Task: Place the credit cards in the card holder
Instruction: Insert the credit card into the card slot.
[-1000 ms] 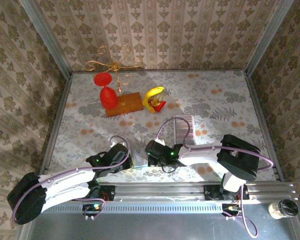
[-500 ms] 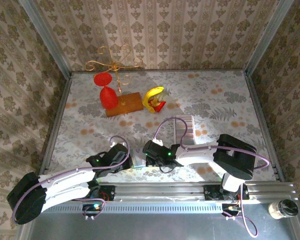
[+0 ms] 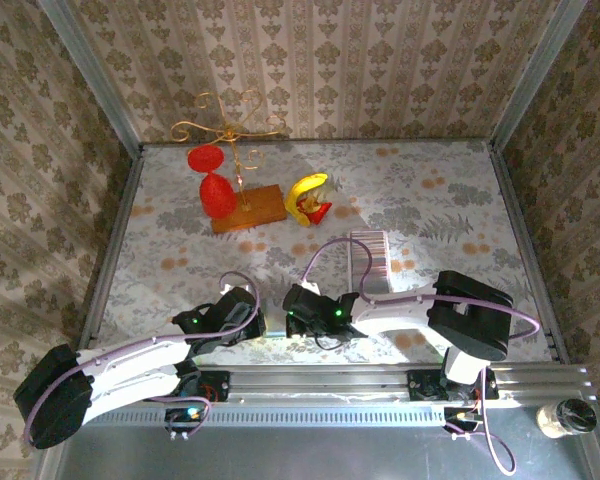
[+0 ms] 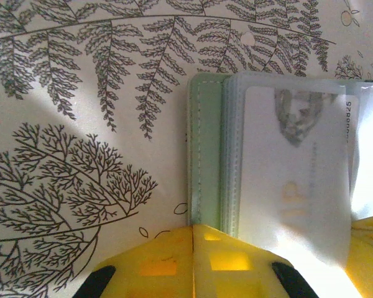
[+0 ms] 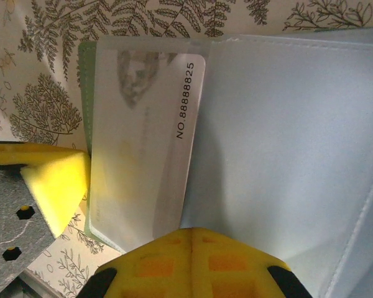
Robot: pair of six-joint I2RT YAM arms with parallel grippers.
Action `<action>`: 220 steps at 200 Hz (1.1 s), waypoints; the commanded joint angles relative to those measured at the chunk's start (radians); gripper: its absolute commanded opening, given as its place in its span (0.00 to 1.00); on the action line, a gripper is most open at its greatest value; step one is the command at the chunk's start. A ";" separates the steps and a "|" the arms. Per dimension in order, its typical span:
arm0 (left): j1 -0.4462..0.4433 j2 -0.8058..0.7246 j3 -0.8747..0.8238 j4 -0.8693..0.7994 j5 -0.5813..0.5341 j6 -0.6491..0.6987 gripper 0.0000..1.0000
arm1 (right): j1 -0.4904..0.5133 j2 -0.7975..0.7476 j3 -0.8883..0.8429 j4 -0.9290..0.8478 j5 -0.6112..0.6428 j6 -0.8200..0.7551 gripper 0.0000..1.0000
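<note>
The card holder (image 4: 205,149), a sage-green wallet, lies open on the leafy cloth, its bluish-grey inside (image 5: 286,143) facing up. One white card (image 5: 143,143) marked NO.88888825 sits in a clear sleeve (image 4: 292,186). My left gripper (image 4: 194,228) is shut, its yellow tip resting on the wallet's green left edge. My right gripper (image 5: 191,231) is shut, with its tip pressing on the sleeve beside the card's lower corner. From above, both grippers (image 3: 250,320) (image 3: 295,318) meet over the wallet (image 3: 273,324) near the front edge. The credit cards (image 3: 375,255) form a ribbed silvery strip farther back.
A gold wire stand on a wooden base (image 3: 248,208) stands at the back, with a red goblet shape (image 3: 214,185) to its left and a yellow-and-red object (image 3: 308,197) to its right. A metal rail (image 3: 320,380) runs along the near edge. A small jar (image 3: 565,418) sits off the table at bottom right.
The right gripper has slid left along the front of the table, closing in on the left gripper. The left arm has stayed put.
</note>
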 commanded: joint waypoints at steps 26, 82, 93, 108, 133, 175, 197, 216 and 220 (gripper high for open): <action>-0.012 0.003 -0.016 -0.016 0.008 0.003 0.08 | 0.003 -0.088 -0.013 -0.039 0.077 -0.021 0.06; -0.012 -0.002 0.008 -0.046 -0.014 0.015 0.13 | -0.016 -0.189 -0.017 -0.189 0.169 -0.073 0.12; -0.012 -0.003 0.014 -0.052 -0.017 0.018 0.14 | -0.023 -0.202 -0.022 -0.198 0.170 -0.080 0.13; -0.011 -0.004 0.025 -0.071 -0.023 0.022 0.17 | -0.034 -0.216 -0.027 -0.208 0.166 -0.080 0.13; -0.010 -0.015 0.041 -0.099 -0.040 0.028 0.19 | -0.039 -0.219 -0.031 -0.196 0.155 -0.077 0.15; -0.006 -0.049 0.058 -0.160 -0.068 0.038 0.24 | -0.041 -0.176 -0.013 -0.147 0.121 -0.086 0.16; 0.011 -0.070 0.053 -0.157 -0.064 0.042 0.24 | -0.058 -0.126 0.036 -0.145 0.092 -0.107 0.12; 0.055 -0.073 0.059 -0.151 -0.037 0.059 0.22 | -0.067 -0.077 0.074 -0.132 0.068 -0.119 0.09; 0.070 -0.073 0.058 -0.149 -0.022 0.062 0.21 | -0.069 -0.065 0.083 -0.129 0.060 -0.121 0.08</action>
